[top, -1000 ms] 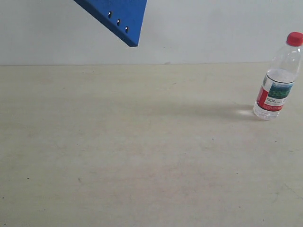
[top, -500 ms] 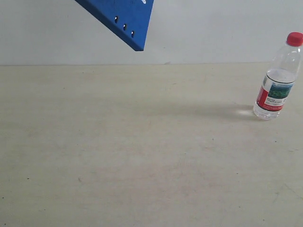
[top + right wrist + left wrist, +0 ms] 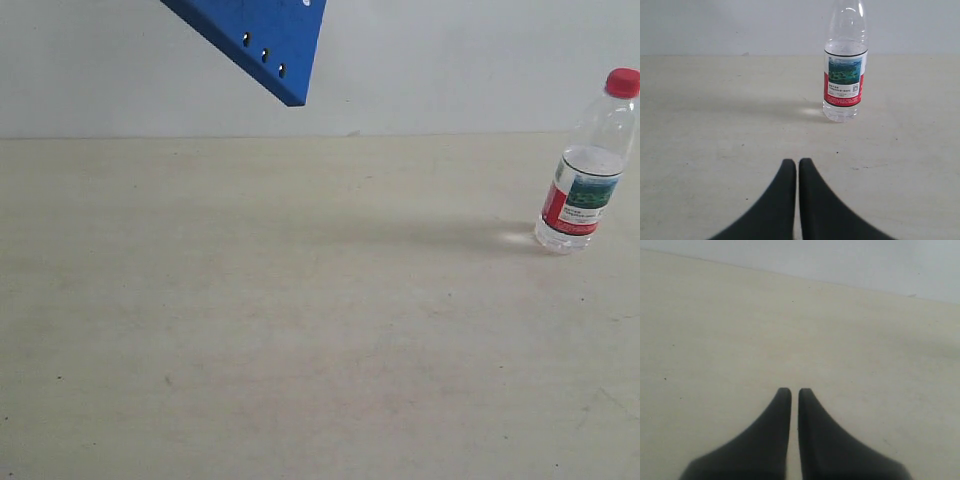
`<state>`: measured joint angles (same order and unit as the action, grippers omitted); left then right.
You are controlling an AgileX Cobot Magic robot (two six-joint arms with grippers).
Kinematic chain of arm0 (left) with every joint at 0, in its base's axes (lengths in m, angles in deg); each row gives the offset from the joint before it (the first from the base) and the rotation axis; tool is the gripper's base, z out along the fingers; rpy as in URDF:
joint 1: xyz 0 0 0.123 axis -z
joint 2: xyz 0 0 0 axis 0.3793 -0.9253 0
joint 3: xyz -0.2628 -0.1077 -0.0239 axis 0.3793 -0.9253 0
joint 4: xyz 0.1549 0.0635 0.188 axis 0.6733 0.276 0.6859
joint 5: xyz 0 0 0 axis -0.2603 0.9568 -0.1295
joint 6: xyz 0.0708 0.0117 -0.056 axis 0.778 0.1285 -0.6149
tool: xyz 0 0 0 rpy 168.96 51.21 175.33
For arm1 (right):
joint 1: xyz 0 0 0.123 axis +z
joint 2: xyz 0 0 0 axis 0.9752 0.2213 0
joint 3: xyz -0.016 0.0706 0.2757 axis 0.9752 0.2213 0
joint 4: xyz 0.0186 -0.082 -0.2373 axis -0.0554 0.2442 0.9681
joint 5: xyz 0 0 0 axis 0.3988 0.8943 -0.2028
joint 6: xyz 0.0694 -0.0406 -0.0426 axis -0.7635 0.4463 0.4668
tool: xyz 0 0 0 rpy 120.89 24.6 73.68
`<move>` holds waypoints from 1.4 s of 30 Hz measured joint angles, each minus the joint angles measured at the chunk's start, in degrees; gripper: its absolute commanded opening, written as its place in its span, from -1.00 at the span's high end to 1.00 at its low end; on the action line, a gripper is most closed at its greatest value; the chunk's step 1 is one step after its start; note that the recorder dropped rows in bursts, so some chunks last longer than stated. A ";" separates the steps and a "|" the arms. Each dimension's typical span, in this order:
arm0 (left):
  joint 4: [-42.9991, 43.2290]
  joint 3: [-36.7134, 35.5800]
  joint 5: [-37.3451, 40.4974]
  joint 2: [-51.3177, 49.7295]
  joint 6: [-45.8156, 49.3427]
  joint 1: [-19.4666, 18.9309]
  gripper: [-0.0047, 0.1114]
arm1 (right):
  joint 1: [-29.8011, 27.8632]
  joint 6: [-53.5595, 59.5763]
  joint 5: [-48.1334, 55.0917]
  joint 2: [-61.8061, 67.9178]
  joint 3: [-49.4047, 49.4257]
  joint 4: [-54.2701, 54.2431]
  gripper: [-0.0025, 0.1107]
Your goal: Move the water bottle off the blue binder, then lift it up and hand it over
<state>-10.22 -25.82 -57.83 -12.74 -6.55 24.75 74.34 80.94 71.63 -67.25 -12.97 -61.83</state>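
The water bottle (image 3: pixel 586 165) stands upright on the table at the far right, clear with a red cap and a red, white and green label; it also shows in the right wrist view (image 3: pixel 844 65). A corner of the blue binder (image 3: pixel 265 40) with small holes hangs in the air at the top left of the exterior view, its holder out of frame. My right gripper (image 3: pixel 797 161) is shut and empty, short of the bottle. My left gripper (image 3: pixel 794 390) is shut, nothing between its fingers, over bare table. Neither gripper shows in the exterior view.
The beige table (image 3: pixel 300 320) spreads across the whole exterior view, ending at a pale wall (image 3: pixel 450 60) behind. The bottle casts a faint shadow to its left.
The binder corner has drifted slightly right and down over the last second, then nearly stopped. The bottle has not moved.
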 measured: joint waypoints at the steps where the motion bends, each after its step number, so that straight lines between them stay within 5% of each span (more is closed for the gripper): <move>1: 0.00 0.00 0.00 0.00 0.00 0.10 0.83 | 0.00 0.00 0.00 0.00 0.00 0.00 0.96; 13: 1.01 0.00 -11.36 0.00 -1.55 0.15 0.83 | 0.00 0.00 0.00 0.00 0.00 0.00 0.96; 19: 21.99 0.00 -12.06 0.00 -27.08 0.15 0.83 | 0.00 0.00 0.00 0.00 0.00 -0.12 0.96; 22: 27.18 0.00 -9.52 0.00 -32.12 0.15 0.83 | 0.00 0.00 0.00 0.00 0.00 -0.12 0.96; 42: 29.65 0.00 -6.74 0.00 -25.55 0.15 0.83 | 0.00 0.00 0.00 0.00 0.00 -0.12 0.96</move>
<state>19.43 -25.82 -64.57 -12.74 -32.10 24.90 74.34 80.94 71.63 -67.25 -12.97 -61.95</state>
